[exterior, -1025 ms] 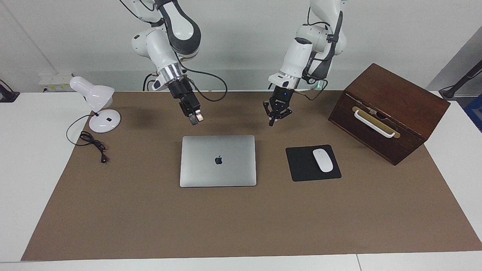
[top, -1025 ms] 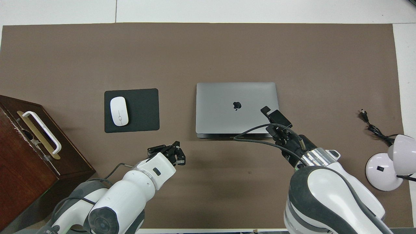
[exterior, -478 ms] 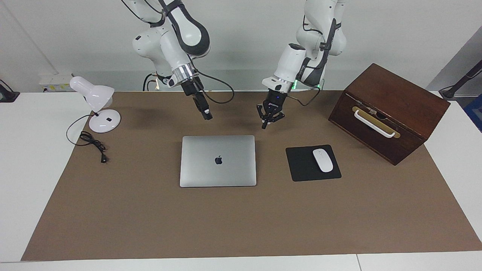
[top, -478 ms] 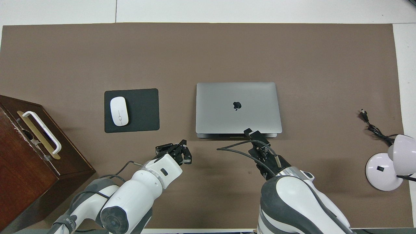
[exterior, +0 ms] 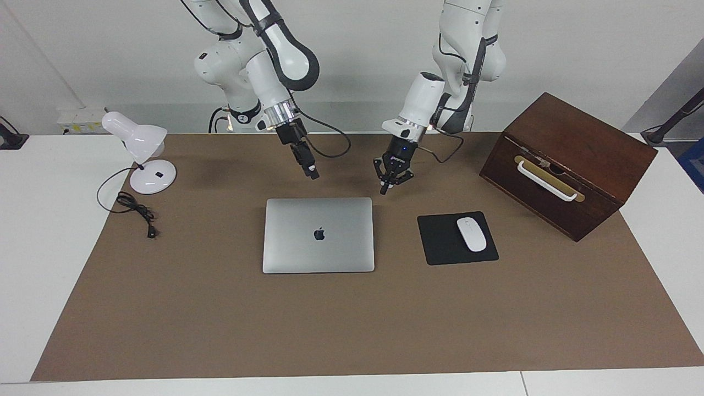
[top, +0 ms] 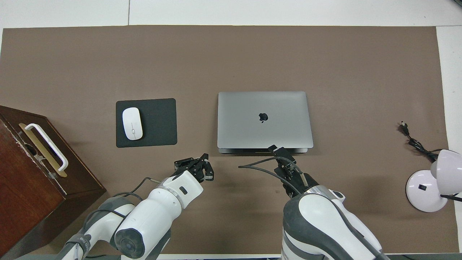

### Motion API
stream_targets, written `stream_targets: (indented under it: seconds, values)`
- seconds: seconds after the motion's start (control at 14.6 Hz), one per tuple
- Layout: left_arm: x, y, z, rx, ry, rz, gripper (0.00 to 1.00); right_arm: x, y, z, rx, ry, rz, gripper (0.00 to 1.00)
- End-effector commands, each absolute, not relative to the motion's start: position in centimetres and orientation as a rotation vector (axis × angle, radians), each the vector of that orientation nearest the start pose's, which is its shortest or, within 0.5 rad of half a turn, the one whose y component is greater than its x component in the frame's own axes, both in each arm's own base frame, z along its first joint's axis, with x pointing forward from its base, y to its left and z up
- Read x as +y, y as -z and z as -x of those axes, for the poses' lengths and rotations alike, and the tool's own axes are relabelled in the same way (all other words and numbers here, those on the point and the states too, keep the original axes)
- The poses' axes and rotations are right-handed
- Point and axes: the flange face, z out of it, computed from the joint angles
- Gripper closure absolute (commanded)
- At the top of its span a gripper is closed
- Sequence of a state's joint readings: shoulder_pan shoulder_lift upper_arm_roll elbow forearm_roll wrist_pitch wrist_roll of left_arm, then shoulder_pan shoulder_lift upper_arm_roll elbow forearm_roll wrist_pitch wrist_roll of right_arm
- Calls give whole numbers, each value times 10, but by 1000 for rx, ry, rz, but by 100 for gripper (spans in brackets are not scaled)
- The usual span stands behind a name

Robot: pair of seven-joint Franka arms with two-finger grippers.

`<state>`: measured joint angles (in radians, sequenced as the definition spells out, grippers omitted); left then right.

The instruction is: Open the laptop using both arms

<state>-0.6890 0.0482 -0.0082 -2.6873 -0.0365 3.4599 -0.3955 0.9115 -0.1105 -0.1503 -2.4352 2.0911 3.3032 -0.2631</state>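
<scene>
Over at the left edge of the facing view sits a white desk lamp with a round base (exterior: pixel 140 137), and its black cord (exterior: pixel 135 209) trails loose on the brown mat (exterior: pixel 220 319) just below it. Moving along, upper middle of the frame, the right gripper (exterior: pixel 313 175) hangs in the air on its white arm, roughly over the laptop's upper edge. Can't tell if its claw is apart or together, honestly.

Dead centre is the thin silver-grey laptop (exterior: pixel 319 247): lid shut, lying flat, dark apple logo facing up, nothing touching it. Just off its upper right corner the left gripper (exterior: pixel 385 190) hovers over bare mat. Can't tell its claw either.

Right of that is a small black mouse pad (exterior: pixel 440 242) with a white mouse (exterior: pixel 472 234) on it. Then a dark brown wooden box with a white handle (exterior: pixel 572 159) sits at the upper right.
</scene>
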Motion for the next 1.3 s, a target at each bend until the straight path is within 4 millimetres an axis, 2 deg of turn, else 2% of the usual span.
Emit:
stream_targets:
  seconds: [0.0, 0.34, 0.55, 0.89, 1.23]
  values:
    - [-299, -298, -364, 466, 1128, 3299, 100, 223, -344, -361, 1336, 399, 2069, 0]
    - [-321, -285, -383, 474, 1123, 3303, 100, 221, -335, -367, 1337, 400, 2087, 0]
    - [-326, -277, -389, 482, 1112, 3299, 100, 218, -335, -375, 1339, 409, 2081, 0]
    - [-334, -286, -397, 486, 1159, 3298, 100, 215, -332, -390, 1342, 436, 2085, 0]
    - [-341, -278, -404, 489, 1152, 3298, 100, 211, -324, -401, 1351, 437, 2084, 0]
